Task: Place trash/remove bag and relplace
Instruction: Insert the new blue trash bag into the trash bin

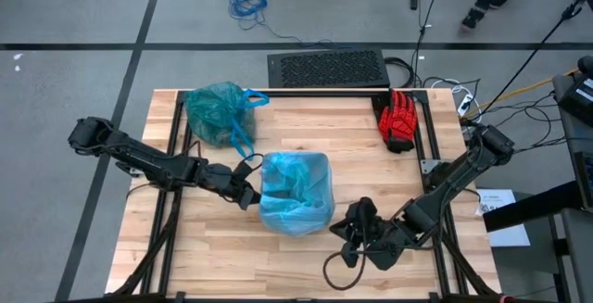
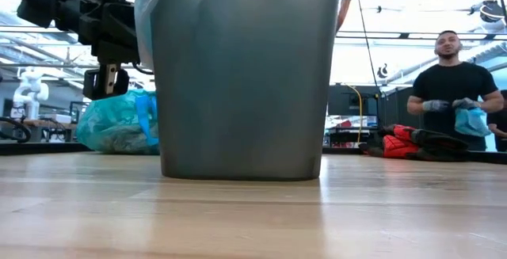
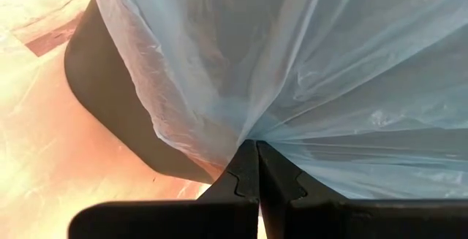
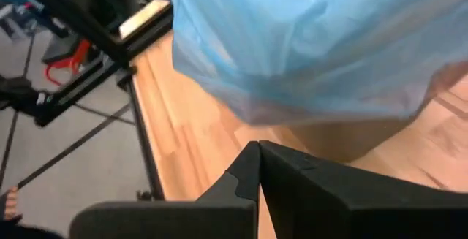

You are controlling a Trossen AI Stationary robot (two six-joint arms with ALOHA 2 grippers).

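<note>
Blue liner: I see the pale blue plastic bag (image 1: pixel 295 192) draped over the bin (image 2: pixel 240 77), hiding what is inside
My left gripper (image 3: pixel 257 167): clenched on a fold of that pale plastic
My right gripper (image 4: pixel 259 167): closed on nothing, beside the bin
Teal bag (image 1: pixel 218 111): tied, at the table's (image 1: pixel 306 266) far left
Trash: I can't see any
Red glove (image 1: pixel 400 120): far right

The pale blue liner (image 1: pixel 295 192) hides the bin's (image 2: pixel 242 77) inside and any trash.
</note>
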